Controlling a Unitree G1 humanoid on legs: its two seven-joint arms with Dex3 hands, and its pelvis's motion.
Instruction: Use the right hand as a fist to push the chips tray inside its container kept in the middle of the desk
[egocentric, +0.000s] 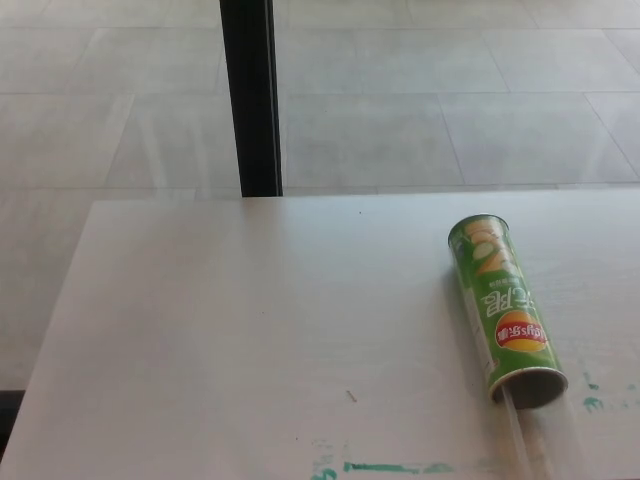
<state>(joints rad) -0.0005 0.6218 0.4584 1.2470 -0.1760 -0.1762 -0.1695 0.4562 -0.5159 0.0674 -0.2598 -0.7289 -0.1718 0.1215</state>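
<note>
Evidently the push is not yet begun: neither hand shows in the head view.

In front of the pale tiled floor (450, 110) and a black post (250, 95), the white counter (250, 320), smeared with green paint (385, 467) at its near edge, carries the green chips can (503, 310) lying at the right, open mouth nearest, its clear tray (535, 440) jutting out. The right fist must likely meet the tray's end squarely and drive it along the can's axis.

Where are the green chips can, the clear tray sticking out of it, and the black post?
green chips can (503, 310), head view, on its label.
clear tray (545, 440), head view, on its exposed part.
black post (250, 95), head view, mid-height.
</note>
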